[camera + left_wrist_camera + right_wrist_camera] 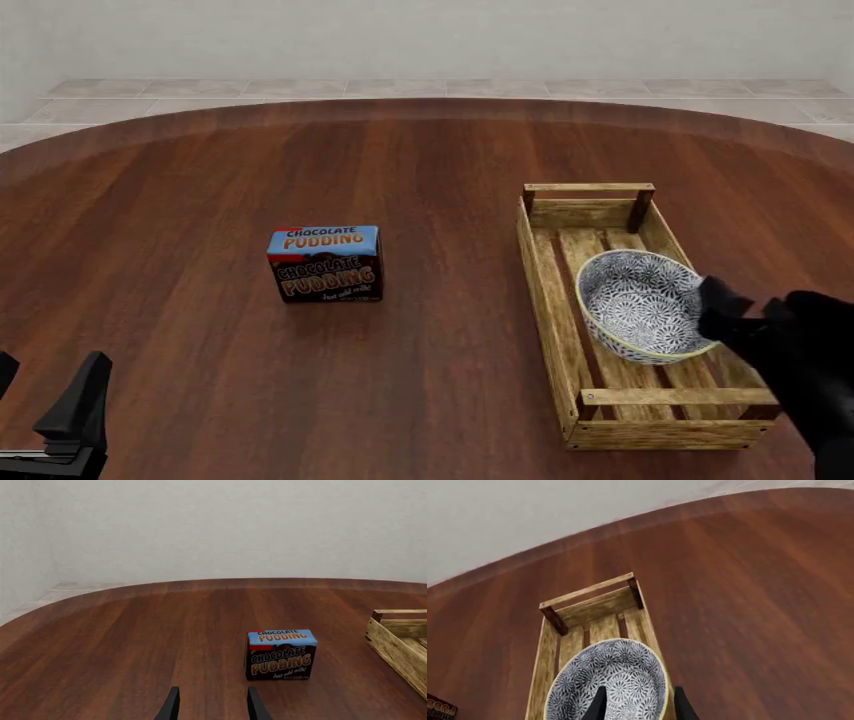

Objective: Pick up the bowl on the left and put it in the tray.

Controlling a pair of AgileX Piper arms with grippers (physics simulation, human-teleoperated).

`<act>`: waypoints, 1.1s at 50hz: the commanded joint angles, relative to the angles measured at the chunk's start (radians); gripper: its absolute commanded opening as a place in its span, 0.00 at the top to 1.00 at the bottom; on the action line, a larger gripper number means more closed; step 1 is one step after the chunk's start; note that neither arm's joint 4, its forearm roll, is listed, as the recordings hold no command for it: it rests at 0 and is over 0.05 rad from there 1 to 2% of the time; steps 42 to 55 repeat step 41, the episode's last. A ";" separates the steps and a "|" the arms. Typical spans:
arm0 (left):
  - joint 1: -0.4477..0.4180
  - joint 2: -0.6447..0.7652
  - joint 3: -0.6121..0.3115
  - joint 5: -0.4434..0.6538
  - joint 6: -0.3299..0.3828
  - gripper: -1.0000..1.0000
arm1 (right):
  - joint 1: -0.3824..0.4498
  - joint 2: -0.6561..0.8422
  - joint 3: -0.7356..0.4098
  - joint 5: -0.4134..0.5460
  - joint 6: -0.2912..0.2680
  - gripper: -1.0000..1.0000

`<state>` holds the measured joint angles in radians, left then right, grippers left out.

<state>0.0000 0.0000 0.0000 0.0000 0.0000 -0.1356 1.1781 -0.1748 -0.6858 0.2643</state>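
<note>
The right gripper (714, 308) is open at the bowl's (641, 303) right rim, the bowl resting inside the tray (550, 290), seemingly set down, while the left gripper (47, 400) waits open.

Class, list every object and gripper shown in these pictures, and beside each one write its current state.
bowl: tilted inside the tray, right gripper's fingers astride its rim.
tray: flat on the table, holding the bowl.
chocolate pudding box: upright on the table, left of the tray, untouched.
left gripper: open, empty, low over the table.
right gripper: at the bowl's rim, open, not gripping it.
</note>
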 commanded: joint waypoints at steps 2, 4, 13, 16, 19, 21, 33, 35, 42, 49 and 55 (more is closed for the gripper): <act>0.000 0.000 0.000 0.000 0.000 0.00 | -0.009 -0.104 0.001 0.077 -0.025 0.00; 0.000 0.000 0.000 0.000 0.000 0.00 | -0.009 -0.114 -0.001 0.088 -0.025 0.00; 0.000 0.000 0.000 0.000 0.000 0.00 | -0.004 -0.188 -0.004 0.150 -0.028 0.00; 0.000 0.000 0.000 0.000 0.000 0.00 | -0.004 -0.219 -0.006 0.176 -0.032 0.00; 0.000 0.000 0.000 0.000 0.000 0.00 | -0.005 -0.252 -0.008 0.204 -0.036 0.00; 0.000 0.000 0.000 0.000 0.000 0.00 | -0.006 -0.260 -0.009 0.210 -0.036 0.00; 0.000 0.000 0.000 0.000 0.000 0.00 | -0.007 -0.330 -0.002 0.261 -0.036 0.00; 0.000 0.000 0.000 0.000 0.000 0.00 | -0.006 -0.341 -0.003 0.271 -0.035 0.00; 0.000 0.000 0.000 0.000 0.000 0.00 | -0.005 -0.379 -0.004 0.303 -0.035 0.00; 0.000 0.000 0.000 0.000 0.000 0.00 | -0.005 -0.379 -0.004 0.303 -0.035 0.00; 0.000 0.000 0.000 0.000 0.000 0.00 | -0.005 -0.379 -0.004 0.303 -0.035 0.00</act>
